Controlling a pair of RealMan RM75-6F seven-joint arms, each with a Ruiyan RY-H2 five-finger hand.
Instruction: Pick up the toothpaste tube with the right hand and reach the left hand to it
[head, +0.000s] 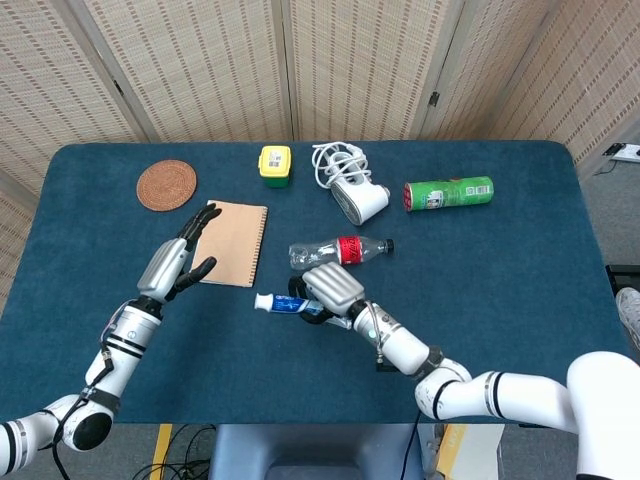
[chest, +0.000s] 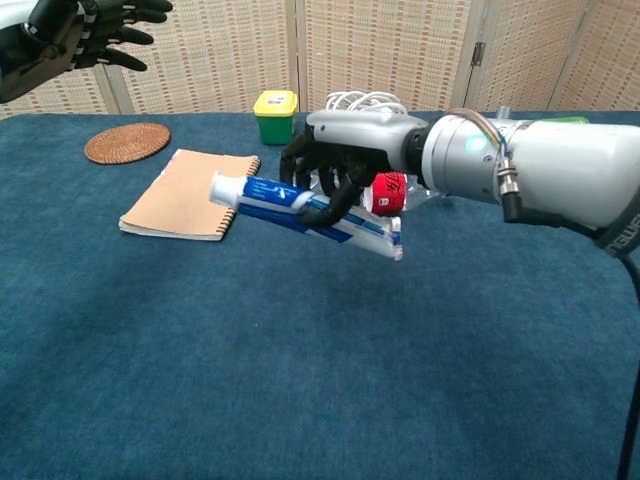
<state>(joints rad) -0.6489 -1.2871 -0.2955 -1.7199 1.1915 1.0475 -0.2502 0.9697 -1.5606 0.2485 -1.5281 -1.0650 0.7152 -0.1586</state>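
Observation:
My right hand (head: 328, 287) (chest: 335, 165) grips the blue and white toothpaste tube (chest: 300, 207) (head: 281, 303) near its middle and holds it above the cloth, cap end pointing to the left. My left hand (head: 180, 258) (chest: 85, 28) hovers well to the left of the tube, fingers spread, holding nothing. A wide gap separates it from the tube's white cap (chest: 224, 186).
A tan notebook (head: 233, 242) lies just under and beside the left hand. A crushed plastic bottle (head: 340, 250) lies behind the right hand. Further back stand a yellow box (head: 275, 164), a white charger with cable (head: 352, 189), a green can (head: 448, 193) and a round coaster (head: 166, 185).

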